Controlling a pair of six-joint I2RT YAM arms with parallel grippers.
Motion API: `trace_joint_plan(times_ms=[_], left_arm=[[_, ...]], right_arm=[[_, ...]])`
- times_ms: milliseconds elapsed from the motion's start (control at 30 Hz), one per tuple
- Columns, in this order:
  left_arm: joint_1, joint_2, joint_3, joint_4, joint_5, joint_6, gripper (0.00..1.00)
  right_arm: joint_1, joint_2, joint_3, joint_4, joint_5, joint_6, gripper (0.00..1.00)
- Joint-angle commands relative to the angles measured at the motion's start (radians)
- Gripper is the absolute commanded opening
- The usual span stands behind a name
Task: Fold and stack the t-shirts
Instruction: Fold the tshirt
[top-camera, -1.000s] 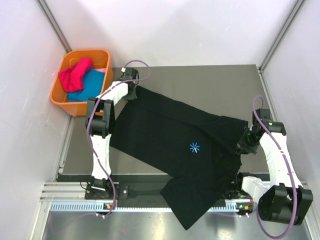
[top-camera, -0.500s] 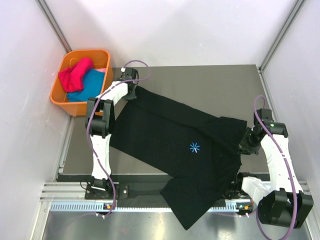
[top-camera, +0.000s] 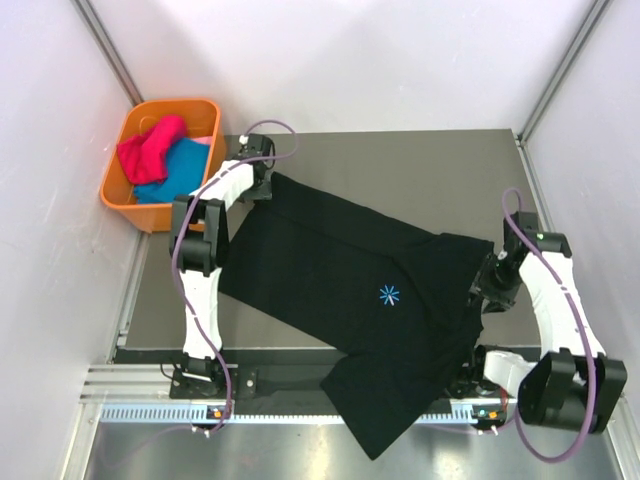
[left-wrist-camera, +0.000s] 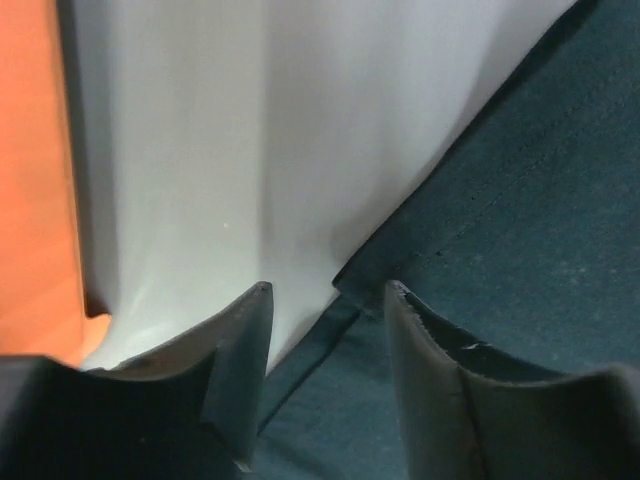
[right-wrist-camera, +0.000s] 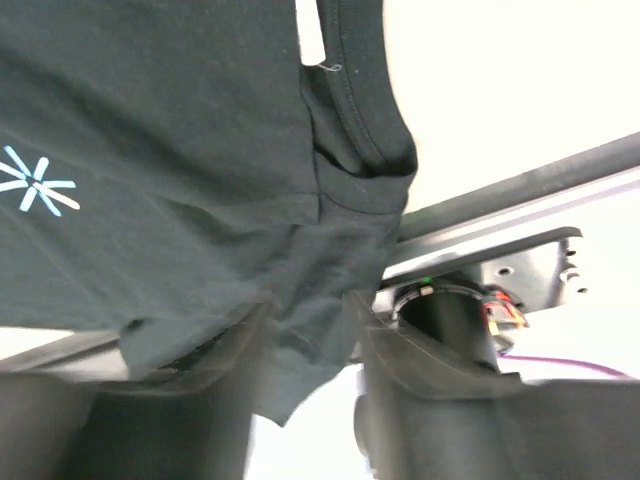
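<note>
Right gripper (right-wrist-camera: 310, 345) had shifted slightly and stood parted, slack cloth below its jaws. Left gripper (left-wrist-camera: 328, 320) gaped over the black shirt (top-camera: 330, 260) spread on the table (top-camera: 430, 170), sleeve overhanging the near edge. Pink shirt (top-camera: 150, 148) and teal shirt (top-camera: 180, 160) lay half-buried in the basket (top-camera: 112, 185).

We count one black t-shirt (top-camera: 340, 270) on one bench (top-camera: 420, 165), one magenta t-shirt (top-camera: 150, 148) and one teal t-shirt (top-camera: 182, 163) in one orange basket (top-camera: 113, 182), and two robot arms, a left arm (top-camera: 200, 255) and a right arm (top-camera: 562, 300).
</note>
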Motion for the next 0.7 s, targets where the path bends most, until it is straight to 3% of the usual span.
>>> trace_joint_plan(times_ms=[0,167,267,400,667], left_arm=[[0.006,-0.098,0.039,-0.013,-0.018,0.01,0.59],[0.007,-0.066,0.074,0.128,0.092,0.063,0.68],[0.007,0.025,0.181,0.133,0.114,0.073,0.68],[0.018,0.074,0.185,0.214,0.15,0.106,0.68],[0.061,0.14,0.212,0.238,0.449,0.122,0.64]], right_arm=[[0.007,0.062,0.117,-0.026,-0.001,-0.023,0.46],[0.003,0.163,0.224,0.172,0.049,0.043,0.75],[-0.011,0.272,0.289,0.312,0.098,0.068,0.79],[-0.037,0.392,0.341,0.416,0.145,0.04,0.8],[-0.108,0.48,0.315,0.59,0.059,-0.058,0.82]])
